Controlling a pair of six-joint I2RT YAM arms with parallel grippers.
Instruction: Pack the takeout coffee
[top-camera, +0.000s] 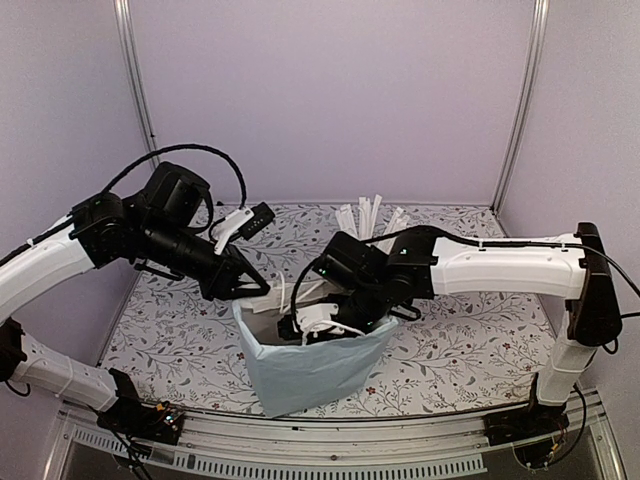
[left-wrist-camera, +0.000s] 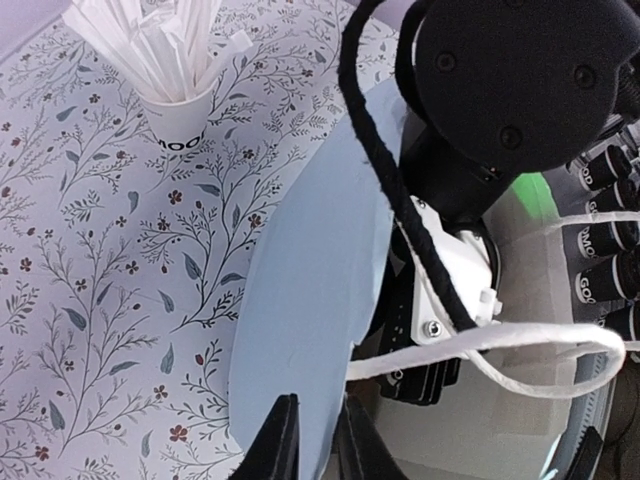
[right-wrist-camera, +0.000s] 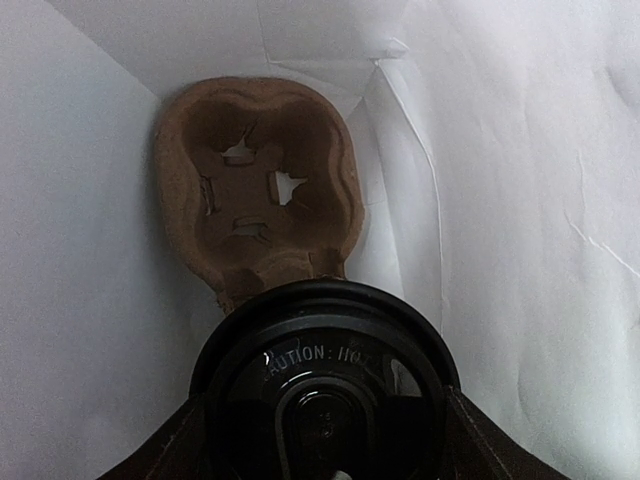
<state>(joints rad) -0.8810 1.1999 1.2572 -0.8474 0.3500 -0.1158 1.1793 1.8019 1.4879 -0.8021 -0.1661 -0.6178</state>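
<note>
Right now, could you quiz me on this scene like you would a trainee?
1. True or false: the white paper cup of wrapped sticks stands inside the light blue paper bag.
2. Which sits between the jaws of the right arm? A) a spoon B) the black-lidded takeout coffee cup C) a napkin
3. Fill in: the jaws of the left arm pinch the bag's ____.
Key: 1 false; 2 B; 3 rim.

The takeout coffee (right-wrist-camera: 325, 385), wearing a black lid marked "CAUTION: HOT", is standing upright, overlapping the near end of the brown pulp cup carrier (right-wrist-camera: 255, 180).
</note>
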